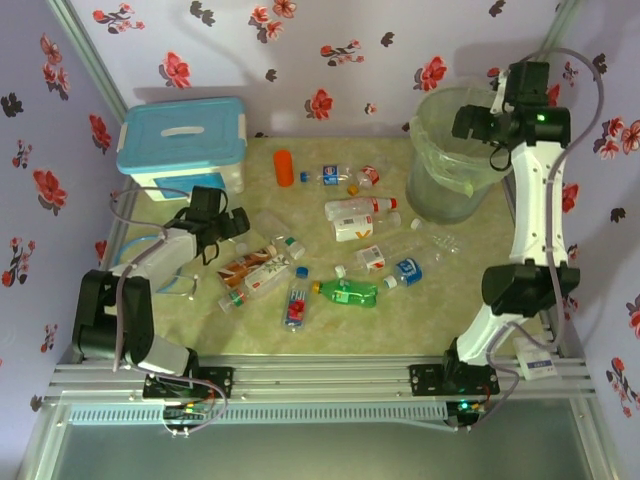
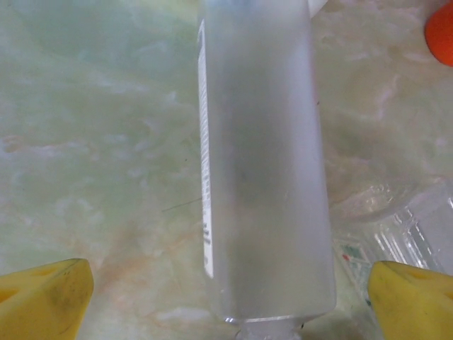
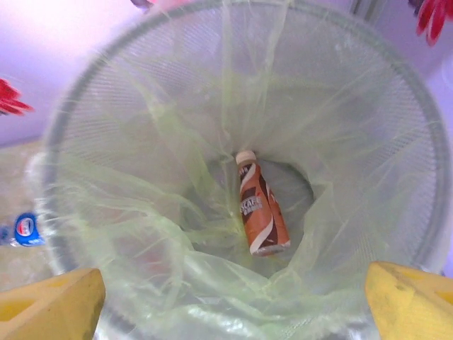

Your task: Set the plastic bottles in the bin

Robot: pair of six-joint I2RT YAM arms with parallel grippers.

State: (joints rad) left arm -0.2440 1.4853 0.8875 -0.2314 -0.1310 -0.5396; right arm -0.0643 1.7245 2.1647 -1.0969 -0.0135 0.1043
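The counter point(image 2: 92, 142) was a smooth, marbled pale-green surface with a faint sheen. At the centre of the left wrist view lay a frosted bottle point(image 2: 265, 177) of matt, cloudy plastic; at lower right a crushed bottle point(image 2: 403, 227) of clear, ridged, glossy plastic. The left gripper point(image 2: 226, 312) had fingers point(image 2: 46, 301) of matt yellow plastic, smudged dark. The bin point(image 3: 368, 127) was see-through, fine grey mesh, lined with a thin, crinkled bag point(image 3: 141, 234); inside, a brown bottle point(image 3: 260, 212) wore a glossy label.

1. L arm point(image 1: 160, 255): elbow folded, forearm low, reaching fwd-right.
2. L gripper point(image 1: 235, 225): fingers point(image 2: 42, 301) spread wide.
3. R arm point(image 1: 535, 200): stretched far fwd, wrist raised high.
4. R gripper point(image 1: 465, 122): aimed down, fingers point(image 3: 49, 304) wide apart.
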